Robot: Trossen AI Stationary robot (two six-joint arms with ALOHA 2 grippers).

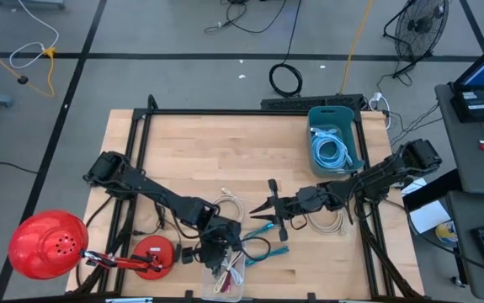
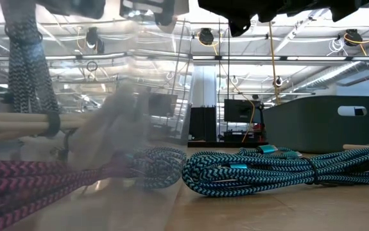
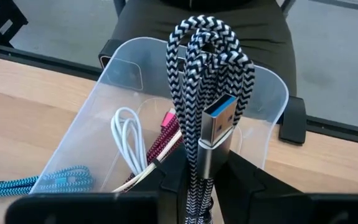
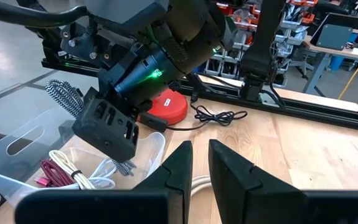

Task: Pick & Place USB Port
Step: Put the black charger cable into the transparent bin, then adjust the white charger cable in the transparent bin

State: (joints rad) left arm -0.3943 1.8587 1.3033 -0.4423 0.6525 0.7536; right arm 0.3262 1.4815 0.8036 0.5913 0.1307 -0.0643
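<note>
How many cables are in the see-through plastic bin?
3 lie inside the clear plastic bin: a coiled white cable, a red braided cable and a cream cable. The left gripper holds a black-and-white braided USB cable above it. More may be hidden.

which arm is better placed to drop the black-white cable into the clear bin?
Left. Its tool holds the black-and-white braided cable directly above the clear bin. The right tool hangs empty over the table, beside the bin.
</note>
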